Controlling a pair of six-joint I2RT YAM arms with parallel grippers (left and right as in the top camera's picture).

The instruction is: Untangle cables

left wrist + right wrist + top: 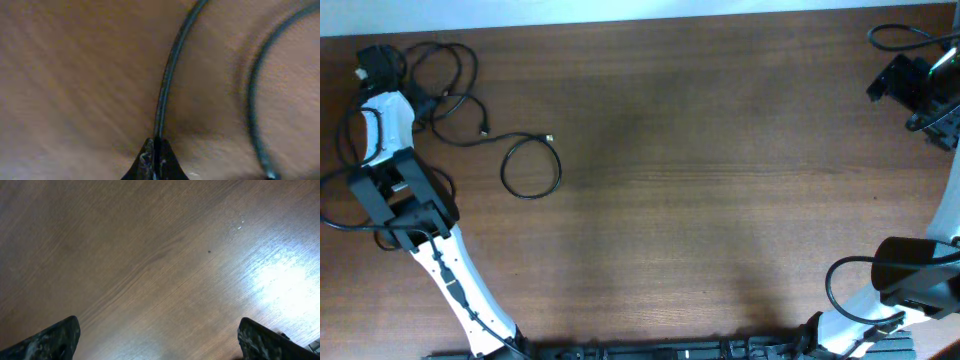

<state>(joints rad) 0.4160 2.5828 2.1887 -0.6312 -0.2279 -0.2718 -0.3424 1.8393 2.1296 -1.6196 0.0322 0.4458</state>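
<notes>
Black cable [167,85] runs up from our left pincer [155,157], its tips clamped together on it. This is one of the cables [450,97] lying in loose loops at the surface's [720,150] far-left corner. Our right pincer [160,340] hangs spread wide over wood.

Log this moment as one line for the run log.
left jaws shut on cable | right jaws open above table | another cable loop loose on table
</notes>
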